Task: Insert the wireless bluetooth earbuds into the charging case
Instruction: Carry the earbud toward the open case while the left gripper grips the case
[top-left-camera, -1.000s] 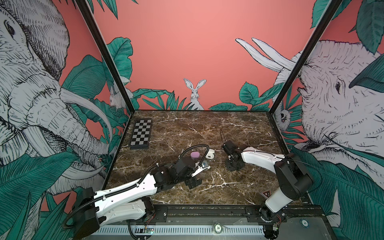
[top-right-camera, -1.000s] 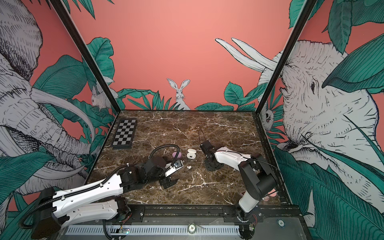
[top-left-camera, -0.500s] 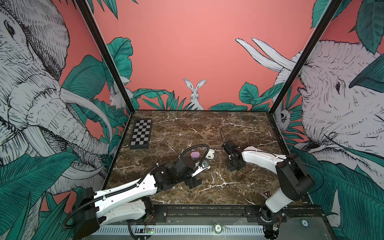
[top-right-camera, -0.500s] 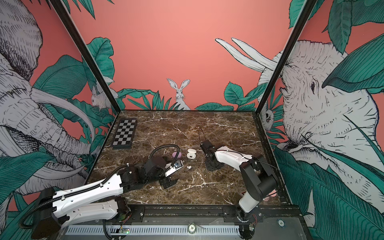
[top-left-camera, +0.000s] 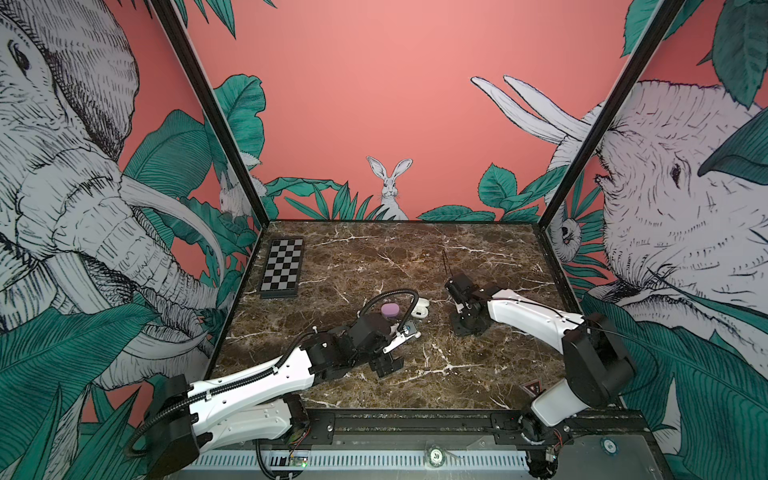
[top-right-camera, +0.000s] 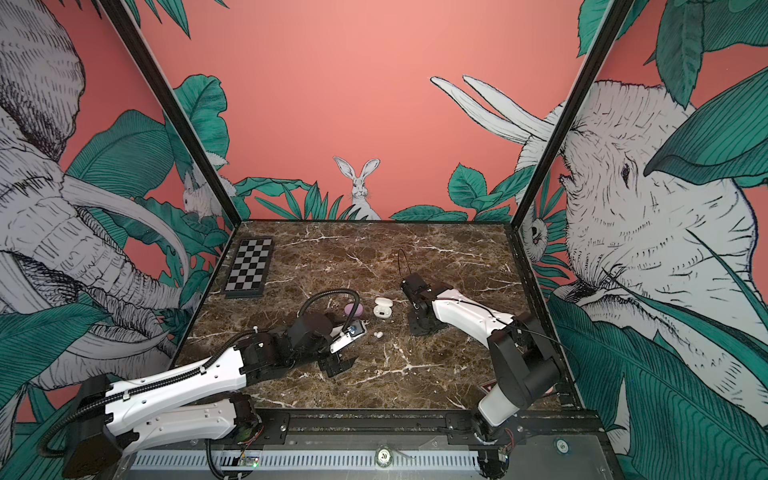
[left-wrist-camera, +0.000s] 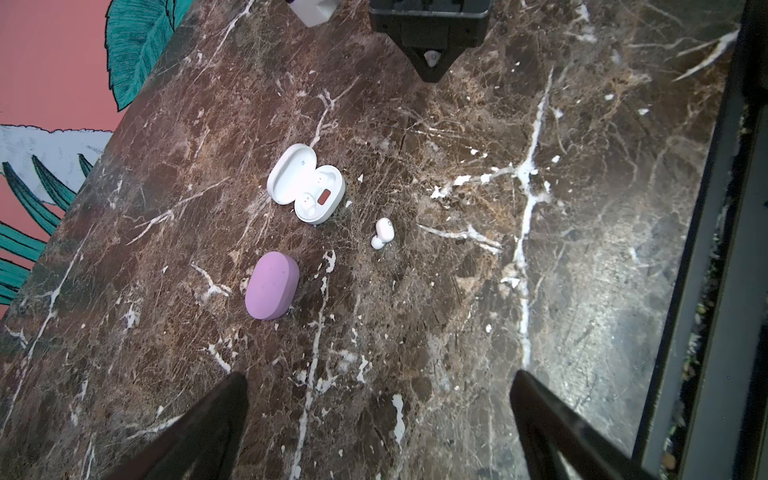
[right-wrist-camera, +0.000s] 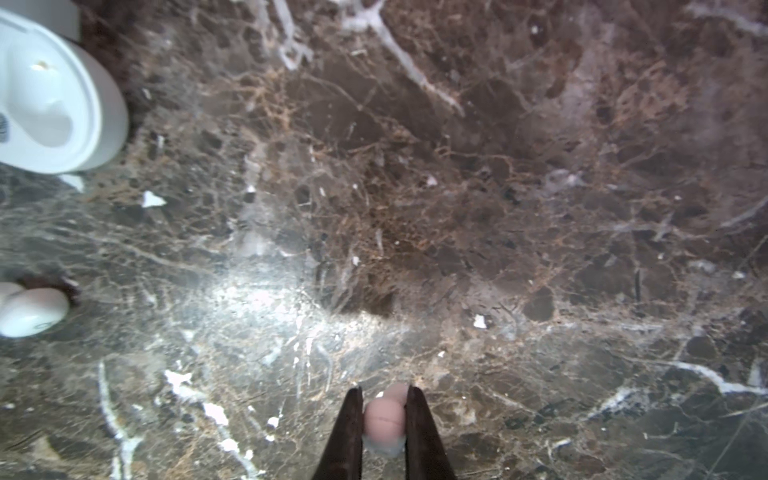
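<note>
Near the middle of the worktop (top-left-camera: 374, 257), a little toward its front edge, the white charging case (left-wrist-camera: 305, 185) lies with the lid folded open, and both seats inside it are empty. The purple case (left-wrist-camera: 272, 286) lies just beside it on the side of the left edge; it is closed, so its content cannot be seen. One white earbud (left-wrist-camera: 382, 233) lies loose on the worktop, near the white case on the side of the front edge. The right arm reaches from the front-right corner toward the middle, with the right gripper (right-wrist-camera: 384, 392) pointing straight down, near the white case on the side of the right edge. Its fingers (right-wrist-camera: 349, 432) stand narrow and pinch a pale earbud (right-wrist-camera: 384, 419) (whitish or pinkish, I cannot tell exactly). The left arm stretches low from the front-left corner, and the left gripper (left-wrist-camera: 378, 374) has its fingers (left-wrist-camera: 208, 432) spread wide with nothing between them, pointing toward the cases.
</note>
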